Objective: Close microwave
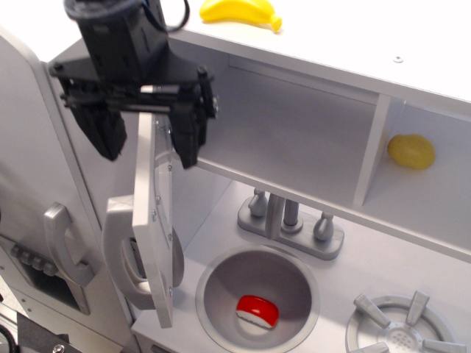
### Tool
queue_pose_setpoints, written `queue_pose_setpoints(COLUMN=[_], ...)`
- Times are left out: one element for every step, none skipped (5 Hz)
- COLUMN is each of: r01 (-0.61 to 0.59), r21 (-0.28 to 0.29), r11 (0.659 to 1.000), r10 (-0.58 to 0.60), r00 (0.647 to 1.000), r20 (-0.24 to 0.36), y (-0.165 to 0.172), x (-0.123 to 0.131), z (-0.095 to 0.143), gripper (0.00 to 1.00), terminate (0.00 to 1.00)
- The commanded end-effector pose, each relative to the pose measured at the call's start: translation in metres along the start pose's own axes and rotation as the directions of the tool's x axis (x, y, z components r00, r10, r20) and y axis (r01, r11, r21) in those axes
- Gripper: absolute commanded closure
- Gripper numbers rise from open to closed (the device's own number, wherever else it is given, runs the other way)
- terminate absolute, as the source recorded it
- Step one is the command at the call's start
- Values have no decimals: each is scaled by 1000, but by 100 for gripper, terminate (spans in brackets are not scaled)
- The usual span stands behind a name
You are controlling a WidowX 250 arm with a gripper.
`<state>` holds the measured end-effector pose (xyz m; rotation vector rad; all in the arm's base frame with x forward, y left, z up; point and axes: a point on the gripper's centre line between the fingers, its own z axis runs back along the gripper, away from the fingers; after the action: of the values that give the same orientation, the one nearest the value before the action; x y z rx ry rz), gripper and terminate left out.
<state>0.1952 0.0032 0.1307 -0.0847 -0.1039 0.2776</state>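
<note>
The microwave (294, 140) is a light-grey box with its cavity open. Its door (153, 220) stands swung out to the left, seen almost edge-on, with the tall silver handle (118, 254) on its outer side. My black gripper (146, 141) is open and hangs over the door's top edge. One finger (105, 132) is on the door's outer side and the other finger (185, 140) is on its inner side. I cannot tell whether either finger touches the door.
A banana (239, 10) lies on the kitchen top. A yellow lemon (411, 151) sits in the right cubby. Below are a faucet (291, 220), a sink (221, 294) holding a red object (257, 310), and a burner (405, 331). A silver phone (65, 254) hangs at left.
</note>
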Motion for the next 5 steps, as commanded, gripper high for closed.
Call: queue_pose_setpoints(r01=[-12,-29,-11,58,137], r21=[-51,-65,-104,-203,-193], r11=[999,997,995,977,972], r10=[13,31,12,-60,-142], r00=[1000,999,1000,998,990], r20=[23,30,6,-1,-13], y=[-34,-60,-87,-109,-103], x=[8,19,30,15,-15], z=[-9,-4,7,31,38], gripper=[0,0,0,0,0], terminate=[0,0,0,0,0])
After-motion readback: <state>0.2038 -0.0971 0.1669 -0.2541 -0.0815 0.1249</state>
